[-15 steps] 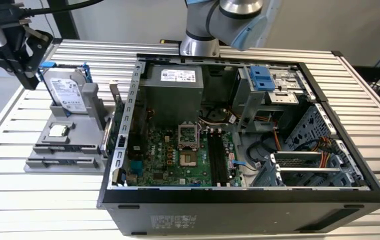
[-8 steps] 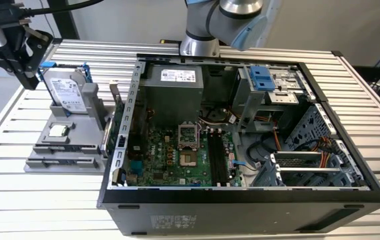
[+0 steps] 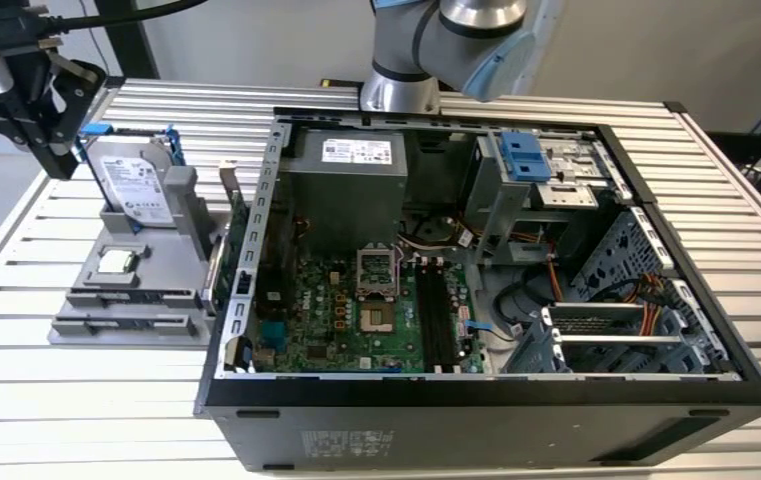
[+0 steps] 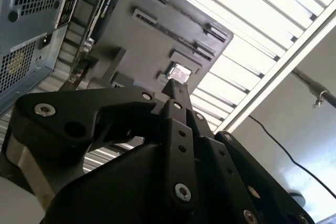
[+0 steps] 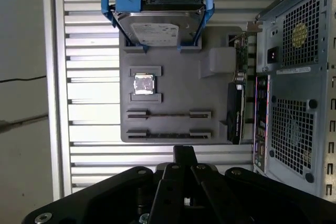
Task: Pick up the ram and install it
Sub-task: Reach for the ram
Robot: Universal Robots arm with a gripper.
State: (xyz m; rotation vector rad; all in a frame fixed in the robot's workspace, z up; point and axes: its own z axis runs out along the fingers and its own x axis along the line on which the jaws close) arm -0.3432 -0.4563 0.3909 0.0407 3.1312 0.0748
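Aluminium slats point(image 5: 89, 156) bare around end effector point(image 5: 184, 151), just off tray edge point(image 5: 157, 141)

We see a ribbed metal table point(image 5: 89, 129) and a matt holder point(image 5: 173, 85), probably plastic. The hard drive point(image 5: 160, 27) looks glossy metal, its brackets point(image 5: 127, 1) smooth plastic.

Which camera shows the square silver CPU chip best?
The first wrist view: the CPU chip faces it squarely, unobstructed. The exterior view shows it slanted; the second wrist view catches it partly behind the claw.
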